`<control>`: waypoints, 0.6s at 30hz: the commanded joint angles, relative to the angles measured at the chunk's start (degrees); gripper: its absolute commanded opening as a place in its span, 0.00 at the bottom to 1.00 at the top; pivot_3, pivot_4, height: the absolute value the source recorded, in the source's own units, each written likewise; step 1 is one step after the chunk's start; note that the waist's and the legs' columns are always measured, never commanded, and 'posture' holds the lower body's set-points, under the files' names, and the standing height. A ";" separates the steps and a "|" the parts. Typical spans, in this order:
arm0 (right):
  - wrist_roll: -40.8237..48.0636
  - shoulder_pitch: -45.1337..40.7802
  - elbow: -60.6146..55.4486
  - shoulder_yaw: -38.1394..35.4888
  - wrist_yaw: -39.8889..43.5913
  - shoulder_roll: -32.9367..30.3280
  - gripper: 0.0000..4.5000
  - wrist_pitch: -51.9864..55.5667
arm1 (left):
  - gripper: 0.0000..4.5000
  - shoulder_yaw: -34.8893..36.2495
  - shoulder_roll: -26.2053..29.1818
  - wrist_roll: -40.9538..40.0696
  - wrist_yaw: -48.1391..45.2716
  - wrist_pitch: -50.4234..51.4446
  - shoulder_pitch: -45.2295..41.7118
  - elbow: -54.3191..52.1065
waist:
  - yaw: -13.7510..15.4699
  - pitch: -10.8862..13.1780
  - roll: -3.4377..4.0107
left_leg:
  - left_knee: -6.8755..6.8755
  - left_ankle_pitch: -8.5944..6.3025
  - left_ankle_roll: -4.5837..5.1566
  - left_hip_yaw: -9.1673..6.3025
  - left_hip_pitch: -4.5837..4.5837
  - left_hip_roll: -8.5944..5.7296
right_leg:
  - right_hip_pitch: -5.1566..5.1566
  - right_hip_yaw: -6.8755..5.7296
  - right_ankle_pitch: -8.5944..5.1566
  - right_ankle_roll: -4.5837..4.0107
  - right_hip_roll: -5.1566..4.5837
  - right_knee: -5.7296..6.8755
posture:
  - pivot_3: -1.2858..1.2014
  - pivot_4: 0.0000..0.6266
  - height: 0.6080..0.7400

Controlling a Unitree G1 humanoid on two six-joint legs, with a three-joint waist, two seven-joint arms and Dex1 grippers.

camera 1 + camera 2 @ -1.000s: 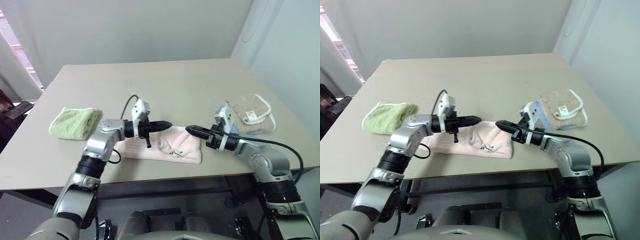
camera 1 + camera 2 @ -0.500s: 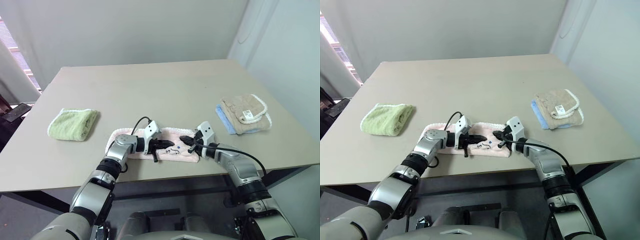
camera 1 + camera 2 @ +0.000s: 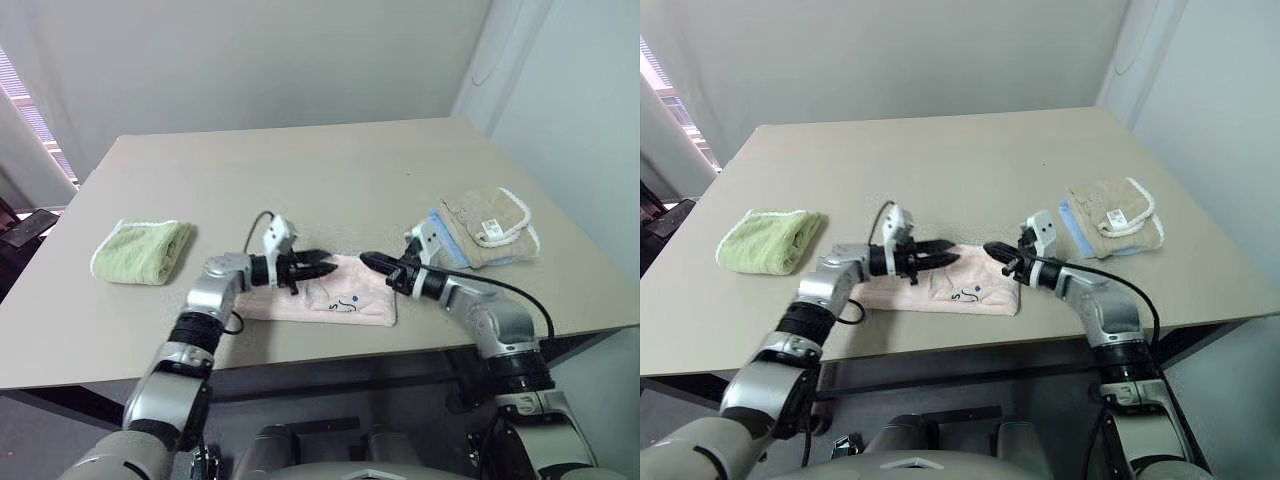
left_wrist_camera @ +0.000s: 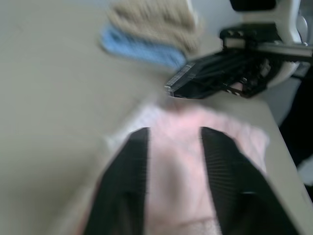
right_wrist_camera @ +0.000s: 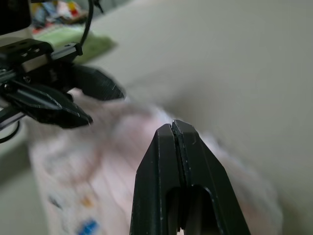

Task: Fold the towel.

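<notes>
Pale pink terry-cloth towel [image 3: 325, 298] near bench [image 3: 330, 170] front edge, probably limp and light, best pinched at a stitched corner; left end effector [image 3: 322, 265] parted, empty; right end effector [image 3: 372, 262] closed, empty.

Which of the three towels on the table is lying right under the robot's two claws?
The pale pink towel at the table's near edge; the green towel and beige towel lie off to either side.

Both arms silver-grey metal with black joint bands, rounded segments. Left gripper [image 3: 320, 266] has two black tapered fingers [image 4: 128, 176] with ribbed inner faces, white camera block behind them, thin black cable looping off wrist. Right gripper [image 3: 369, 261] same black fingers, white block at wrist, black cable trailing back along forearm
</notes>
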 commanded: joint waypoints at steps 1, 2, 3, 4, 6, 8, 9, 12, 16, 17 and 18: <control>5.28 -1.26 -7.87 -1.16 1.47 -0.85 0.00 5.18 | 0.69 5.47 4.62 -8.06 1.24 11.36 2.94 -14.62 | -0.05 0.01 0.00 | -0.03 0.00 0.00 0.00 0.00 0.01 | -0.01 0.00 -0.01 0.00 0.00 -0.01 | 0.52 0.00 1.00; 7.68 -1.38 -9.78 -1.70 2.08 -1.20 0.00 7.79 | 0.78 7.82 6.70 -11.27 2.38 16.29 4.32 -19.22 | -0.13 0.02 0.02 | -0.05 0.00 0.00 -0.04 -0.02 0.03 | -0.04 0.01 -0.01 0.00 -0.01 -0.01 | 0.52 0.00 1.00; 9.81 -1.59 -11.04 -2.16 2.42 -1.64 0.00 10.56 | 0.86 10.03 8.51 -13.99 3.72 20.51 5.70 -22.90 | -0.22 0.04 0.02 | -0.05 0.00 0.00 -0.06 -0.06 0.04 | -0.09 0.02 -0.01 0.00 -0.01 0.00 | 0.52 0.00 1.00; 11.25 -1.75 -11.90 -2.43 2.42 -1.92 0.00 12.48 | 0.94 12.14 10.28 -16.47 5.15 24.34 7.28 -26.01 | -0.18 0.04 0.02 | -0.07 0.00 0.00 -0.09 -0.09 0.09 | -0.15 0.05 -0.01 0.00 -0.02 0.01 | 0.52 0.00 1.00; 13.00 -1.90 -12.73 -2.92 2.08 -1.90 0.00 14.08 | 1.00 16.15 14.08 -20.87 6.89 30.85 11.43 -31.04 | -0.14 0.04 0.03 | -0.05 0.00 0.00 -0.10 -0.09 0.09 | -0.14 0.05 -0.03 -0.02 -0.02 0.02 | 0.52 0.00 1.00; 14.14 -2.04 -12.92 -3.26 1.51 -1.60 0.08 15.32 | 1.00 18.16 18.97 -22.07 7.73 35.67 16.17 -34.30 | -0.26 0.05 0.05 | -0.05 -0.06 -0.09 -0.08 0.00 0.11 | -0.07 0.05 -0.07 -0.09 -0.03 -0.03 | 0.52 0.00 1.00; 14.68 -2.08 -13.01 -3.20 1.66 -1.61 0.13 15.78 | 1.00 19.21 20.79 -22.18 8.37 36.70 18.48 -35.26 | -0.36 0.06 0.08 | -0.05 -0.11 -0.18 -0.06 0.02 0.11 | -0.07 0.05 -0.09 -0.12 -0.03 -0.04 | 0.52 0.00 1.00; 15.48 -2.22 -13.28 -2.38 2.39 -1.92 0.37 16.39 | 1.00 24.47 23.24 -24.94 11.27 40.23 24.40 -37.01 | -0.04 0.09 0.10 | -0.04 -0.12 -0.20 -0.05 0.00 0.18 | -0.30 0.05 -0.10 -0.16 -0.06 -0.09 | 0.52 0.00 1.00; 15.94 -3.30 -11.63 -0.52 3.55 -2.43 0.68 18.52 | 1.00 29.27 25.30 -26.24 14.85 44.26 32.90 -39.42 | -0.02 0.09 0.11 | -0.13 -0.13 -0.21 0.07 -0.14 0.23 | -0.53 0.05 -0.09 -0.18 -0.25 -0.16 | 0.52 0.00 1.00; 15.85 -3.63 -11.14 0.11 3.77 -2.58 0.75 19.25 | 1.00 29.96 25.52 -26.78 15.97 45.74 34.19 -39.82 | 0.04 0.09 0.11 | -0.15 -0.13 -0.21 0.10 -0.25 0.21 | -0.66 0.03 -0.08 -0.18 -0.31 -0.15 | 0.52 0.00 1.00; 15.83 -4.04 -10.35 0.52 3.76 -2.44 0.75 20.13 | 1.00 30.42 25.52 -27.36 17.24 47.37 35.35 -40.36 | 0.12 0.09 0.11 | -0.15 -0.13 -0.21 0.09 -0.34 0.20 | -0.76 0.01 -0.08 -0.18 -0.32 -0.15 | 0.52 0.00 1.00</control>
